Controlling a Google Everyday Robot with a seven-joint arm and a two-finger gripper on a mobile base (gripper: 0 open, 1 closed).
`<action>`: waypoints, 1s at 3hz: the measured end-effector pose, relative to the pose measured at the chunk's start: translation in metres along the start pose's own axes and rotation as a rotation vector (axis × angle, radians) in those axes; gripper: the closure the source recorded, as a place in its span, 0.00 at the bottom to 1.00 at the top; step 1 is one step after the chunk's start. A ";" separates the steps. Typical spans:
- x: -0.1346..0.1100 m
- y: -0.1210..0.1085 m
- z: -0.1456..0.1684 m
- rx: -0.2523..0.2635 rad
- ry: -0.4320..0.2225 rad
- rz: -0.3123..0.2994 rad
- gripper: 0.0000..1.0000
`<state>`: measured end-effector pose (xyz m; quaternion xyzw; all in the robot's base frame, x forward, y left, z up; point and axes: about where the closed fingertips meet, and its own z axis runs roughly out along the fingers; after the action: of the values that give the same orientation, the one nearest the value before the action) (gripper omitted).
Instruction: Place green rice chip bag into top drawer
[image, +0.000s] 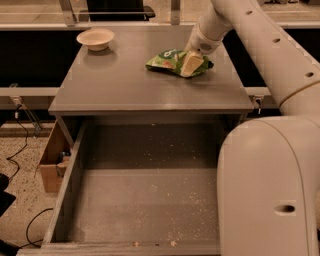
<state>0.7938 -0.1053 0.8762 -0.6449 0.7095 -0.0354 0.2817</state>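
- A large white housing of the robot (270, 185) is seen in the right foreground, and the right end of the open drawer is covered by it.
- The white arm (272, 47) is stretched from that side up and across the right back part of the worktop.
- The top drawer (145, 200) is pulled fully out below the front edge of the worktop; its grey floor is sprinkled with pale crumbs, and nothing else is seen lying in it.
- The grey worktop (125, 87) is bordered at the back by a pale ledge with metal posts.
- The green rice chip bag (167, 59) is laid flat on the worktop, right of centre and towards the back, well apart from the drawer.
- The tool (191, 64) is set down on the right end of the bag; whether it is spread or closed on the bag cannot be told.
- A pale bowl (95, 38) is placed at the back left corner, well apart from the bag.
- A cardboard box (50, 165) is stood on the speckled floor (22, 172) just beside the drawer's left wall, and dark cables (20, 135) are trailed to the left of it.
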 end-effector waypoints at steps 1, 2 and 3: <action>0.000 0.001 0.004 -0.005 0.000 0.000 0.69; -0.001 0.002 0.008 -0.011 0.001 -0.001 0.94; -0.001 0.003 0.010 -0.014 0.001 -0.002 1.00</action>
<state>0.7955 -0.1008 0.8666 -0.6474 0.7094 -0.0309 0.2769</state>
